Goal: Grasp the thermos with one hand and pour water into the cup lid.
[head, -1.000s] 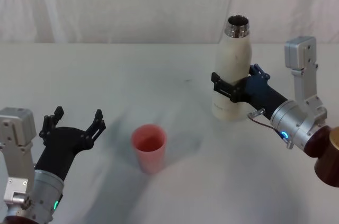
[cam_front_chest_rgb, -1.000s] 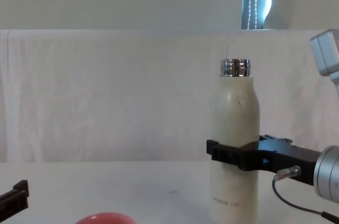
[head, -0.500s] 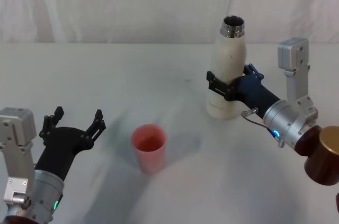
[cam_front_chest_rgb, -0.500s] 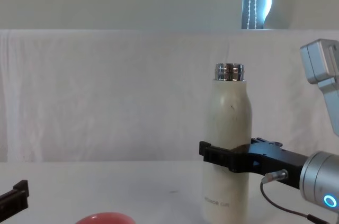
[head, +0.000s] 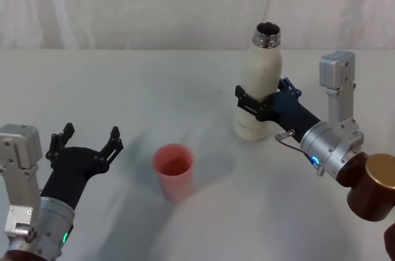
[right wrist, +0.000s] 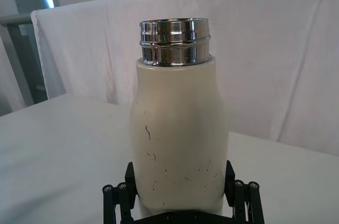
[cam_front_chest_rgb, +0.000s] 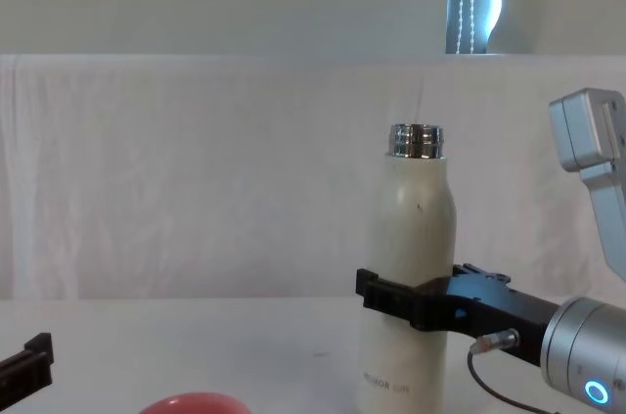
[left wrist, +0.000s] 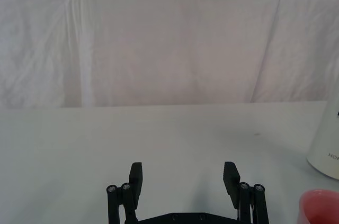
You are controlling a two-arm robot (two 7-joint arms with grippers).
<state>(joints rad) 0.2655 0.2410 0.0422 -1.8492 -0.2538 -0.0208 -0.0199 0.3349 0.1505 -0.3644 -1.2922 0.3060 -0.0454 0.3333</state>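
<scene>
The right end effector point(head: 252, 103) is clamped around the lower body of the thermos point(head: 257, 82), which stands right of centre in the head view. The cup lid point(head: 174, 171) sits on the desk point(head: 123, 82) lower and to the left, mouth up, well apart from the bottle.

To do the step well, I judge the bottle should be carried over until its steel neck is above the cup lid's rim, then tipped slowly toward it, so the stream lands inside and the light cup is not knocked.

The thermos is upright, its long axis vertical, open mouth pointing up.

The left end effector point(head: 85, 141) waits at lower left, fingers spread wide, holding nothing.
</scene>
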